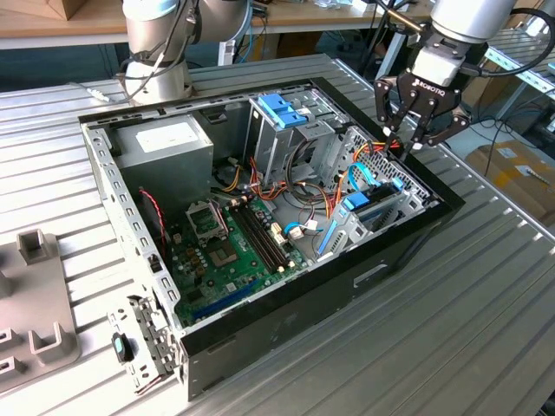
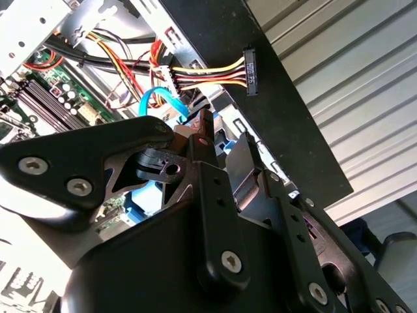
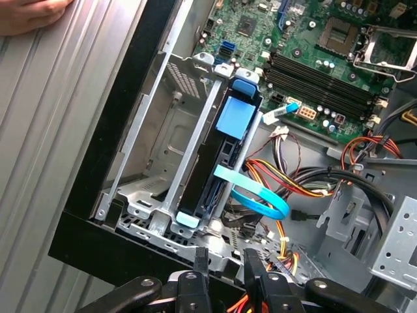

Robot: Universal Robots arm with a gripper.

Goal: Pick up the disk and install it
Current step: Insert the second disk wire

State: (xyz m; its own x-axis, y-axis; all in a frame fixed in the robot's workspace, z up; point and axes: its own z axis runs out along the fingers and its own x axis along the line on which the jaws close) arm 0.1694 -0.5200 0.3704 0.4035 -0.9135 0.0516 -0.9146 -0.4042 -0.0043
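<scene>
The disk [image 3: 225, 163] stands on edge in the metal bay by the black wall of the open computer case [image 1: 408, 238]; its light blue carrier rail and tab face up. In the exterior view the disk [image 1: 375, 201] sits at the case's right corner. My gripper [image 1: 404, 143] hovers above that corner, a little behind the disk. In both wrist views the fingertips [image 3: 202, 261] stand slightly apart with nothing between them; my gripper [image 3: 226, 264] is open and touches nothing.
A blue data cable [image 3: 257, 195] and coloured power leads with a black plug [image 2: 249, 70] lie loose beside the bay. A tall drive cage with a blue bracket [image 1: 282, 108] and the motherboard [image 1: 234, 238] fill the case. A hand [image 3: 29, 13] rests on the table.
</scene>
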